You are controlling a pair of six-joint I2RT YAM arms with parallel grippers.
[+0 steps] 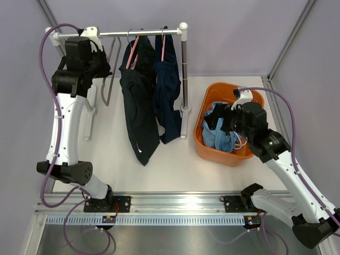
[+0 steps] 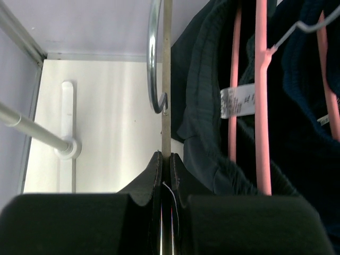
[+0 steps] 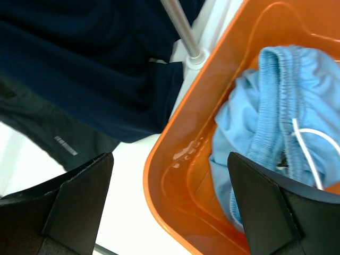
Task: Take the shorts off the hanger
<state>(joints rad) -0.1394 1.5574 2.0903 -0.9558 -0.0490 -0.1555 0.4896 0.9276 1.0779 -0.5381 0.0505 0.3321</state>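
Note:
Two pairs of shorts hang on pink hangers [image 1: 133, 53] from the rack rail [image 1: 114, 34]: black/charcoal shorts [image 1: 139, 111] on the left and dark navy shorts [image 1: 167, 95] on the right. The light blue shorts [image 1: 219, 135] lie in the orange basket [image 1: 212, 93]. My left gripper [image 1: 102, 66] is high at the rail's left end, shut on a thin bar of an empty metal hanger [image 2: 166, 79], beside the charcoal shorts [image 2: 202, 79]. My right gripper [image 3: 169, 155] is open and empty over the basket's left rim [image 3: 175, 175], next to the light blue shorts [image 3: 265, 117].
The rack's upright post [image 1: 184, 69] stands between the navy shorts and the basket, and also shows in the right wrist view [image 3: 180, 26]. The rack's white foot [image 2: 68, 143] is at the far left. Grey walls close in the white table on three sides.

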